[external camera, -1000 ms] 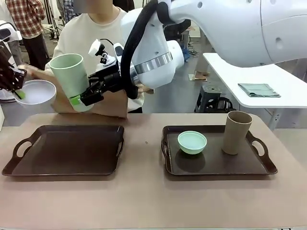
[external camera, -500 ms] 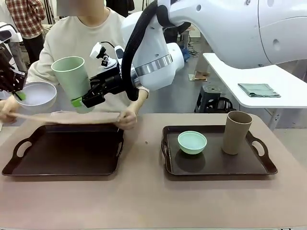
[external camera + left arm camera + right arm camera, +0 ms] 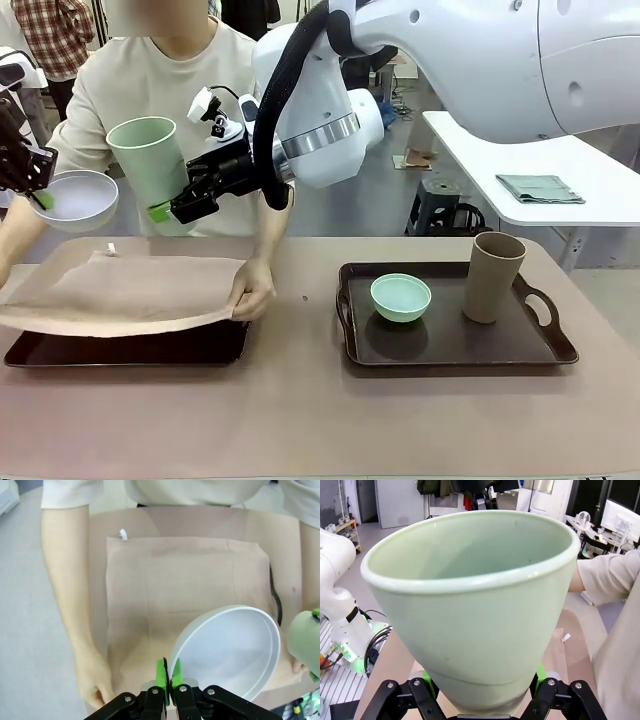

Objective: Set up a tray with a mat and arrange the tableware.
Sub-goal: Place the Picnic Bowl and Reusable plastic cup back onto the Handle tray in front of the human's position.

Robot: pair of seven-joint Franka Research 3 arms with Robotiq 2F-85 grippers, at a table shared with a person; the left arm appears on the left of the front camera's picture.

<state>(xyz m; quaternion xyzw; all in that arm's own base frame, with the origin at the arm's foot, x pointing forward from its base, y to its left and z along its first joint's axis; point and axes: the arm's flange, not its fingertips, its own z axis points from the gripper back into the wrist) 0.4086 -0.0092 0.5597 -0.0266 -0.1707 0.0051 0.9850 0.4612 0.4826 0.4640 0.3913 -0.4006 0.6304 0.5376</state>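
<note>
High at the far left, my left gripper (image 3: pixel 36 192) is shut on the rim of a white bowl (image 3: pixel 76 199); in the left wrist view its green pads (image 3: pixel 162 672) pinch the bowl's (image 3: pixel 231 650) edge above the mat (image 3: pixel 185 595). My right gripper (image 3: pixel 163 209) is shut on the base of a pale green cup (image 3: pixel 148 160), held tilted in the air; this cup (image 3: pixel 470 600) looms large in the right wrist view. A person holds a tan mat (image 3: pixel 120 292) over the left dark tray (image 3: pixel 130 347). On the right tray (image 3: pixel 460 350) stand a mint bowl (image 3: pixel 400 297) and a tan cup (image 3: pixel 493 275).
One hand of the person (image 3: pixel 252 290) grips the mat's right edge, and an arm (image 3: pixel 75 610) runs along its other side. A white side table with a folded grey-green cloth (image 3: pixel 540 187) stands at the back right, with a stool (image 3: pixel 438 205) beside it.
The person has brought the mat forward and spread it over the left tray, hiding most of it. Both arms have stayed in place with the bowl and cup.
</note>
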